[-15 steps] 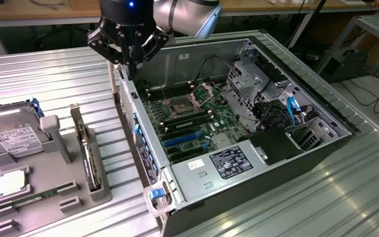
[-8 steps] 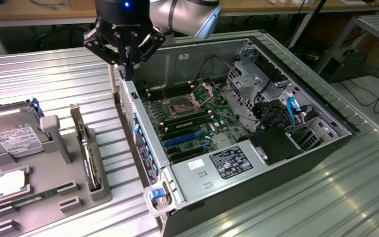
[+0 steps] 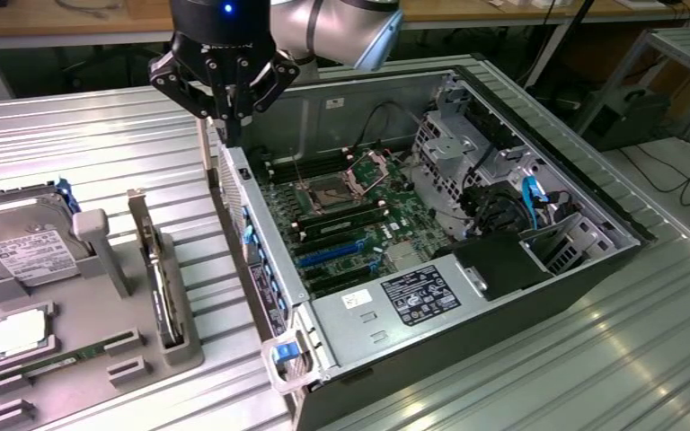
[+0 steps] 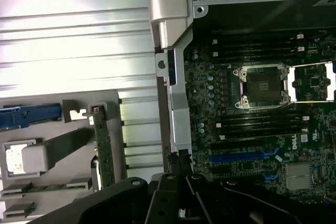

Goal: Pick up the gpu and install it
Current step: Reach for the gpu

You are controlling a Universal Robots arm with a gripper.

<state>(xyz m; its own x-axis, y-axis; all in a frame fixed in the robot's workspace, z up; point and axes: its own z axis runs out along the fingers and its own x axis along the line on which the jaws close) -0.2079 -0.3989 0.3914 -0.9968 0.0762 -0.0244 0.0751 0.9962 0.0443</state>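
In the exterior view's lower left, the gpu (image 3: 157, 269) stands on edge in a slot of the grey holder (image 3: 190, 355) on the ribbed tabletop (image 3: 82, 144), ungrasped and well apart from the arm. Beyond it lies the open computer case (image 3: 358, 350), its motherboard (image 3: 358, 224) exposed. Farthest back, at upper left of the frame, the gripper (image 3: 230, 135) hangs over the case's rear wall, fingers pressed fully together and empty. The likely risk is that fingers this tight cannot straddle the card, and a low sideways move could clip the wall.
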